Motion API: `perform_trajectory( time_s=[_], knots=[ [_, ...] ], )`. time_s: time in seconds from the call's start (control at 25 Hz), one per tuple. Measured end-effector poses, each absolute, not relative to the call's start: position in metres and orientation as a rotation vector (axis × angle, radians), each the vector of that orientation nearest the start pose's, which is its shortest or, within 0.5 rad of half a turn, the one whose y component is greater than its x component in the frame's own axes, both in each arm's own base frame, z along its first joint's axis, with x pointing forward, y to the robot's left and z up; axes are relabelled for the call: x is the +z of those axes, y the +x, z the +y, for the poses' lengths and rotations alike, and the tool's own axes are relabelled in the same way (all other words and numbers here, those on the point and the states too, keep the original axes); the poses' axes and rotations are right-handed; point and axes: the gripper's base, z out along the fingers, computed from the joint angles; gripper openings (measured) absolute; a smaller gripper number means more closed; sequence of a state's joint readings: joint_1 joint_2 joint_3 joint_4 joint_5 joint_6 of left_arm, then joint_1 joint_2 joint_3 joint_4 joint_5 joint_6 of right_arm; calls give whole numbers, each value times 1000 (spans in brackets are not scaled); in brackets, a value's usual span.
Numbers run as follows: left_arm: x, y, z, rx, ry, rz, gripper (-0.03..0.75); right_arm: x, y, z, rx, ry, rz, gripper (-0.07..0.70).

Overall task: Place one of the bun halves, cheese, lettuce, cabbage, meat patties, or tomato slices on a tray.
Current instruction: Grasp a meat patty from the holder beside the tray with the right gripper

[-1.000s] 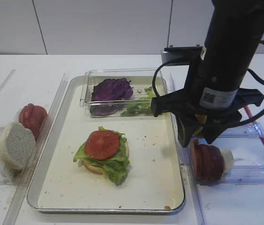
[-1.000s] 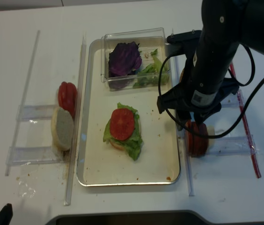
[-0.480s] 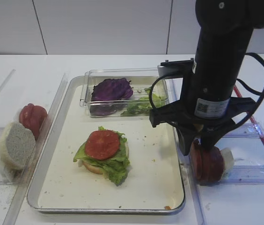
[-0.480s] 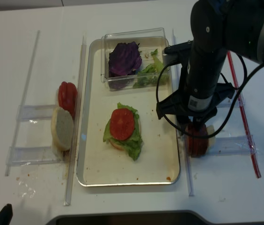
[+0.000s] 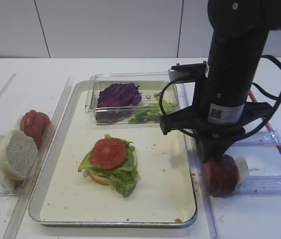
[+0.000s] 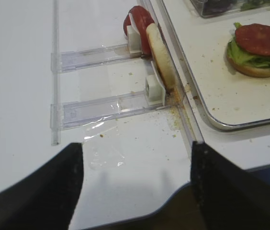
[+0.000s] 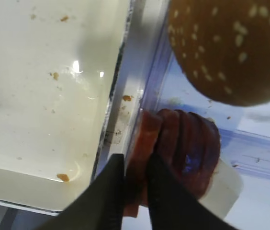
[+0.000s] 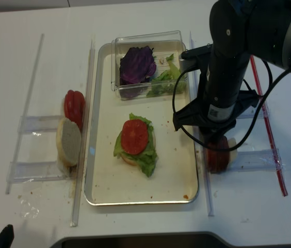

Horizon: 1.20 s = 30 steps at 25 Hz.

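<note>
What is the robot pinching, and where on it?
The right gripper pinches the end meat patty of the standing row, across its faces near the rim. The left gripper is open, empty.

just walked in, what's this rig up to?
It's building a burger. The right end effector is down in the rack right of the tray, its fingers closing around the front meat patty of the row. On the tray sits a bun half with lettuce and a tomato slice. The left end effector is open, idle near the left rack.

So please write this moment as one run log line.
right gripper: closing on outermost of the meat patties | left gripper: open, idle | tray: bun, lettuce, tomato
</note>
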<state>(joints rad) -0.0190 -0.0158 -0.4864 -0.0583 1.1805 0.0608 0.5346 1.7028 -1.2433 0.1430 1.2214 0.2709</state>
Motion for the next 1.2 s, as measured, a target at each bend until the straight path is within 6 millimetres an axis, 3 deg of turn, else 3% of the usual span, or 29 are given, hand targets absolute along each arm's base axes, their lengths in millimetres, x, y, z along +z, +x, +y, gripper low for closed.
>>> perform_trajectory(
  time_s=[0.12,0.2,0.64,1.2],
  knots=[
    [264,-11,-5,-47,93,2159,440,237,265,171,182,-370,3187,103],
    [264,-11,-5,-47,93,2159,440,237,265,171,179,-382,3184,87],
    [264,-11,-5,-47,93,2159,440,237,265,170,175,-421,3175,83],
    [264,-11,-5,-48,92,2159,440,254,260,167,204,-419,3124,80]
  ],
)
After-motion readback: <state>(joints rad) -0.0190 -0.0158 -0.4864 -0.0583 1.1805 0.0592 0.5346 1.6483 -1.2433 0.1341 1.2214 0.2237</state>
